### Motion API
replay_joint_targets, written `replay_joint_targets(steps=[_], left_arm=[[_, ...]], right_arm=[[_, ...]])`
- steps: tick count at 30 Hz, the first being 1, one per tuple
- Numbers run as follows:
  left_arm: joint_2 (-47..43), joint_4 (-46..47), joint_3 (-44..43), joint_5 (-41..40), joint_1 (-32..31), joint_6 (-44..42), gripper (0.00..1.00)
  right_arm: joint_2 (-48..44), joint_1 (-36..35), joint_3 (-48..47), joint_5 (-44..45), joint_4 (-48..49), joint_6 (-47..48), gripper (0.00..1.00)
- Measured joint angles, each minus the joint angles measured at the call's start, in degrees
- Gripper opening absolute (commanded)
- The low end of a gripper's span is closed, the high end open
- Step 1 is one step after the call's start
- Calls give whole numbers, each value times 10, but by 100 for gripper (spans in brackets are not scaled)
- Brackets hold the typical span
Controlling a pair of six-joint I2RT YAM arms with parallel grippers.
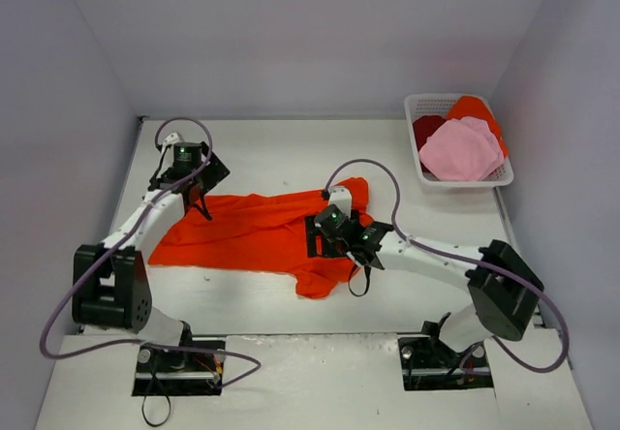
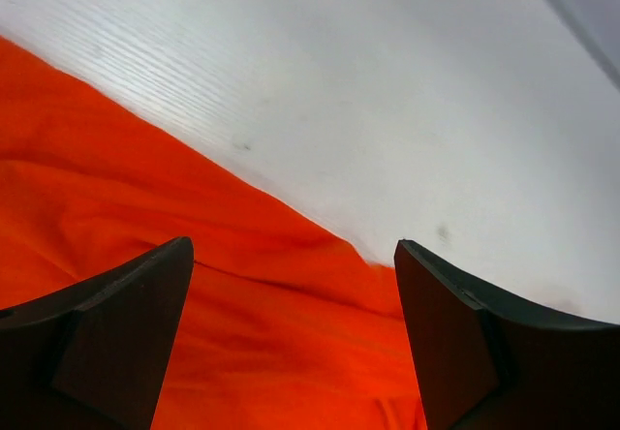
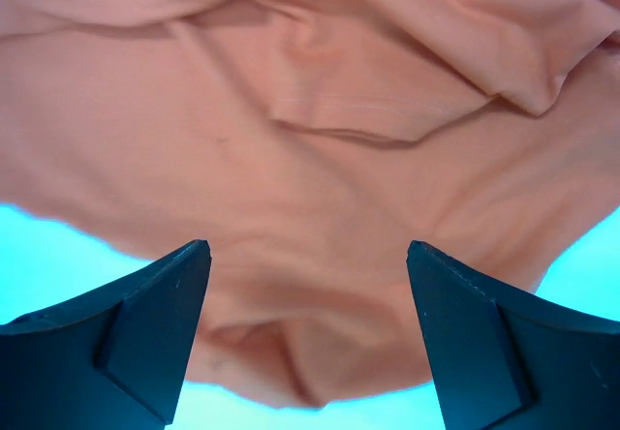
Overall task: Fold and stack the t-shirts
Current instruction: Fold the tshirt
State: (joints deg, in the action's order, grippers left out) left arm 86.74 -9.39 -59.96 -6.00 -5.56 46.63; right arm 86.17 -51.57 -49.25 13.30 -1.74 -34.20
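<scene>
Currently 1 orange-red t-shirt (image 1: 252, 231) lies on the worktop (image 1: 291, 154), 3 more t-shirts (image 1: 460, 149) fill 1 basket (image 1: 422, 98); left hand (image 2: 291, 251) and right hand (image 3: 305, 256) both gape, empty.

no readable text, no labels, no brands, no numbers anywhere

Four shirts, one basket (image 1: 414, 135), two arms, one table (image 1: 271, 159).
One orange-red shirt (image 1: 247, 231) lies on the table at mid-scene. Three more sit in the single basket at the far right: one pink shirt (image 1: 460, 151), one dark red shirt (image 1: 426, 128) and one orange shirt (image 1: 475, 108). There is one left arm (image 1: 145, 222) and one right arm (image 1: 436, 256). Each carries one two-finger gripper: the left gripper (image 2: 291, 251) and the right gripper (image 3: 308, 251).
</scene>
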Motion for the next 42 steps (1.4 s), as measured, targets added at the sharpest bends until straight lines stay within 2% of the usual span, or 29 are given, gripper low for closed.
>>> replay_joint_targets(steps=[4, 8, 13, 19, 23, 29, 42], left_arm=[[-73, -6, 24, -1, -42, 8, 80], [-100, -15, 60, -1, -63, 23, 80], [-71, -24, 80, 5, -77, 38, 80], [-5, -21, 57, 9, -108, 47, 80], [41, -6, 38, 14, -130, 51, 80], [93, 9, 20, 19, -145, 59, 80], [103, 24, 20, 22, -146, 64, 80]], right_arm=[[-57, -42, -6, 17, -29, -17, 79], [-87, -101, -6, 39, -67, -49, 79], [-93, -161, -3, 56, -99, -101, 79], [-72, -208, 0, 73, -114, -151, 79], [-35, -228, 0, 77, -117, -171, 78], [-1, -243, 0, 80, -119, -193, 70], [26, -244, 10, 105, -120, -213, 66]])
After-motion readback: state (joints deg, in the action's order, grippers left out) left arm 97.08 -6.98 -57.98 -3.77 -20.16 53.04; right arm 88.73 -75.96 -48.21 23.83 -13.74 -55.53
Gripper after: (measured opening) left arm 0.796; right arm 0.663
